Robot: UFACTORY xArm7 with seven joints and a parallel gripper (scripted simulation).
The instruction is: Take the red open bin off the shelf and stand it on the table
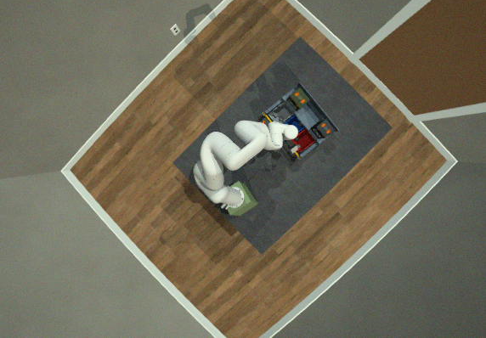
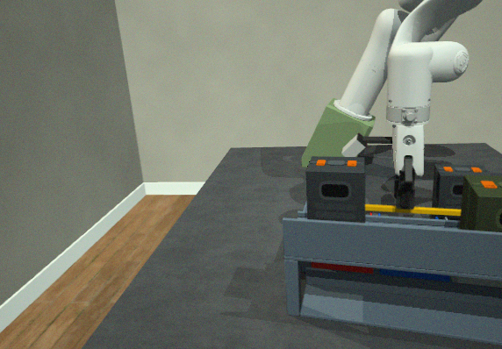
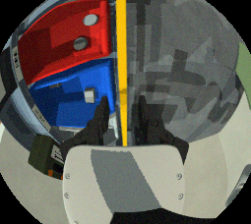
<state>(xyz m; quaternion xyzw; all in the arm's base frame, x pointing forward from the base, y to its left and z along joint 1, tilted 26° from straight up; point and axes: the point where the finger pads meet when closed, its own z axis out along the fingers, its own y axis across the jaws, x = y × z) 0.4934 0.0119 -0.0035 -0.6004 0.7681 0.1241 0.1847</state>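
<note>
At the wrist camera, the gripper point(image 3: 121, 120) stands half open, holding nothing, its fingers straddling the yellow rail point(image 3: 121, 46). Beyond lies the blue bin point(image 3: 71, 97), then the red bin point(image 3: 61, 36), on the shelf point(image 2: 373, 237).

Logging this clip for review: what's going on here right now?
A white arm has its claw lowered at the front of a grey shelf, fingers half open astride the yellow rail, gripping nothing. The red bin, parts inside, sits on the shelf beside the blue bin, untouched.
</note>
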